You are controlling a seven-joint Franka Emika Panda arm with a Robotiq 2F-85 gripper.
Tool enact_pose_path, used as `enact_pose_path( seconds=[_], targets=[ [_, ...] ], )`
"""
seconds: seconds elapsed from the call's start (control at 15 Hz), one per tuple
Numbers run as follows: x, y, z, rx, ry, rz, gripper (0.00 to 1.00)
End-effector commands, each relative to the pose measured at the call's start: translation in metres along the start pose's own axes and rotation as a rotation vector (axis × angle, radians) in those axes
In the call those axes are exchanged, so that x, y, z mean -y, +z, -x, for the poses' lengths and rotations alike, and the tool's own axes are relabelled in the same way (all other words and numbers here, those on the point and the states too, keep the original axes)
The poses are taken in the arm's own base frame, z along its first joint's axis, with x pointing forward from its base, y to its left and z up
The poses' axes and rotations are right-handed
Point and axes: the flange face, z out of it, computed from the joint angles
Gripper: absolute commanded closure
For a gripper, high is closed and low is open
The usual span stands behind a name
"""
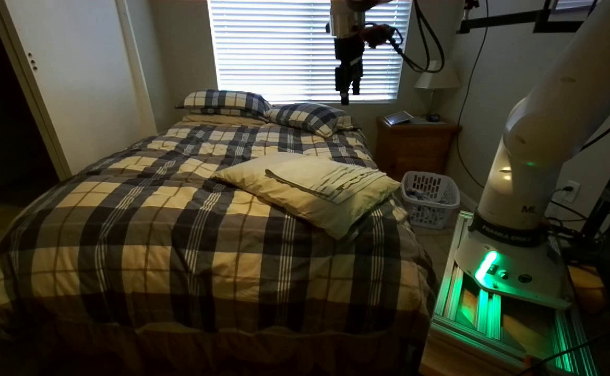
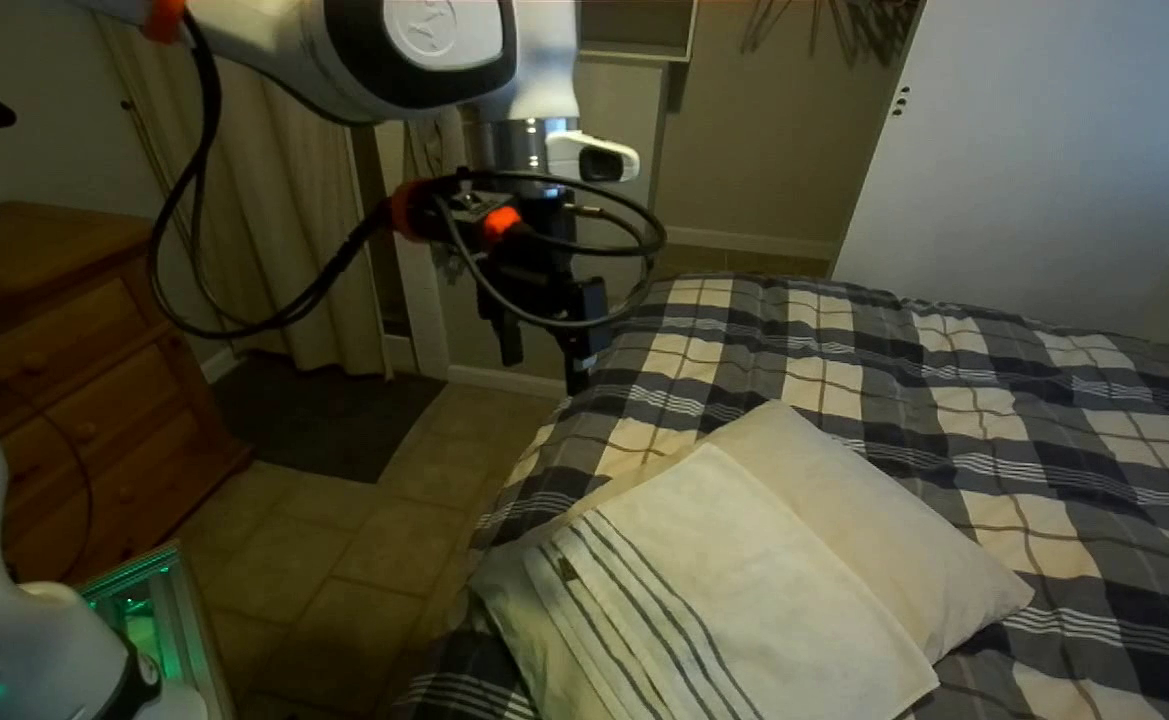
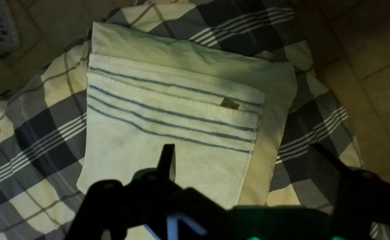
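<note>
My gripper (image 1: 350, 96) is open and empty. It hangs in the air above the bed, fingers pointing down, and also shows in an exterior view (image 2: 544, 372). In the wrist view its fingers (image 3: 242, 145) stand wide apart with nothing between them. Below lies a folded white towel (image 3: 131, 150) with dark blue stripes and a small brown tag. The towel (image 1: 310, 175) rests on a cream pillow (image 1: 255, 175), also seen in an exterior view (image 2: 844, 480). The pillow lies at an angle on the plaid bedspread (image 1: 179, 219). The gripper touches none of these.
Two plaid pillows (image 1: 305, 117) lie at the bed's head under the window (image 1: 294, 52). A white laundry basket (image 1: 430, 201) with cloth inside stands beside the bed. A wooden nightstand (image 1: 414, 146) bears a lamp (image 1: 437, 78). A wooden dresser (image 2: 84, 370) stands near the robot base.
</note>
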Motion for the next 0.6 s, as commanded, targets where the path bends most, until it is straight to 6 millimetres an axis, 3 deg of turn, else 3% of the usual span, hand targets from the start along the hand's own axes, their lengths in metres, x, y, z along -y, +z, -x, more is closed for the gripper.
enact_pose_path(
  seconds=[0.0,0.13,0.4,0.47,0.53],
  targets=[
    [0.017,0.027,-0.011,-0.153,-0.03,0.03,0.0],
    [0.016,0.05,-0.015,-0.198,0.07,-0.096,0.0],
    [0.013,0.11,-0.01,-0.127,0.168,-0.205,0.0],
    [0.012,0.119,-0.009,-0.101,0.149,-0.221,0.0],
    [0.014,0.103,-0.01,-0.116,0.136,-0.184,0.0]
  ],
)
